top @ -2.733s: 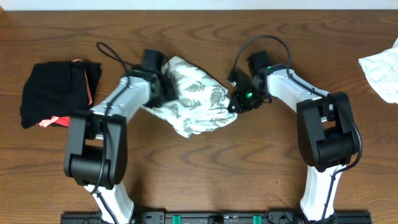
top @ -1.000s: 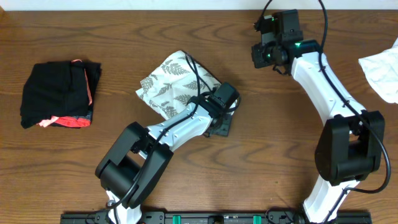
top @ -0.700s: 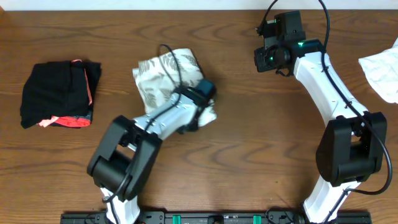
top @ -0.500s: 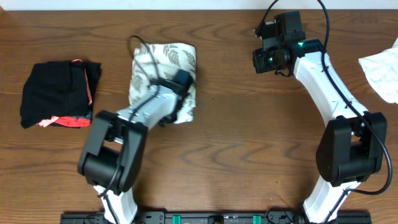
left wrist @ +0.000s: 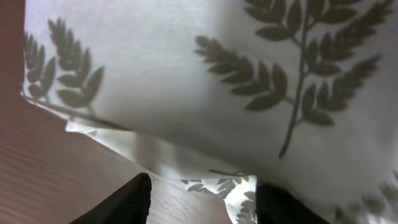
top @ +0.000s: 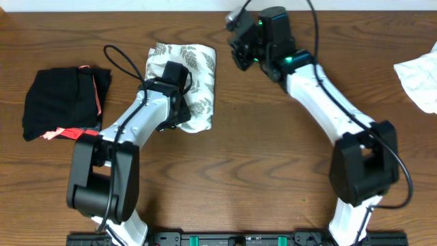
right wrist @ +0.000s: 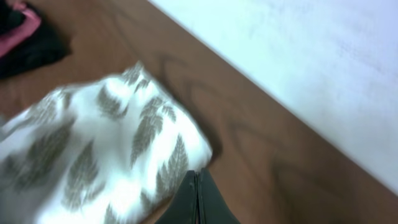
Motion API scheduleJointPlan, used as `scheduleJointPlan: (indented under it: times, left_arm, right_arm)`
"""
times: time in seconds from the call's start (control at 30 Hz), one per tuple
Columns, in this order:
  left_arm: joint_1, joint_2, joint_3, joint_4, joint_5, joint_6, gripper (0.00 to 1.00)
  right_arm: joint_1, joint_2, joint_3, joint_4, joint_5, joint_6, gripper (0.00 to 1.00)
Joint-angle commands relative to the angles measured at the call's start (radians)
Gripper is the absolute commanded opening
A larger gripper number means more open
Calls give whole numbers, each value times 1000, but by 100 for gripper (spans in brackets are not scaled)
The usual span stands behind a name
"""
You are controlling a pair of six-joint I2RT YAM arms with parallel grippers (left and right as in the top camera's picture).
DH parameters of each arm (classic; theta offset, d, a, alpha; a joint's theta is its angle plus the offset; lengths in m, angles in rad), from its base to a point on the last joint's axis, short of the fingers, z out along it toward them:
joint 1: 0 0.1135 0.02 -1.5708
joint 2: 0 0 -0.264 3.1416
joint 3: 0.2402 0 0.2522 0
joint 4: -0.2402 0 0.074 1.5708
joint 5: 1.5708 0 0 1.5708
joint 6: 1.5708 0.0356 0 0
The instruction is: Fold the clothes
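I see the clothes (top: 196, 78) as one leafy white bundle near the far edge of the table (top: 273, 171), and my left arm lies across its left side, so that part is hidden. The left gripper (left wrist: 204, 184) has its two dark fingers (left wrist: 134, 202) spread apart, right at the cloth's near edge, with wood showing between them. I cannot see them pinching anything. The right gripper (right wrist: 198, 193) is pressed tight shut and empty, up in the air just right of the bundle (that picture is blurry). I count one black bundle (top: 65, 102) with pink trim, well off to the left, and one plain white cloth (top: 418, 82), cut off by the right edge.
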Motion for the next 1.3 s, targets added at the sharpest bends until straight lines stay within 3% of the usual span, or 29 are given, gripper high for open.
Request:
scheduleJointPlan:
  times: [0.0,0.23,0.7,1.03,1.27]
  left_arm:
    - [0,-16,-3,-10,127,-151,55]
    - [0,-16,-3,-14,131,-309,55]
    - [0,-16,-3,-70,130,-348,55]
    - [0,-16,-3,-70,130,-360,55]
    - [2,-16,-3,-66,130,-359,55]
  right_arm:
    - [1,116,3,103,11,9,1]
    - [10,274,3,394,-55,46,1]
    - [76,345,5,477,-78,52,4]
    - [120,411,5,434,-80,52,13]
    - [114,436,5,119,-12,51,17]
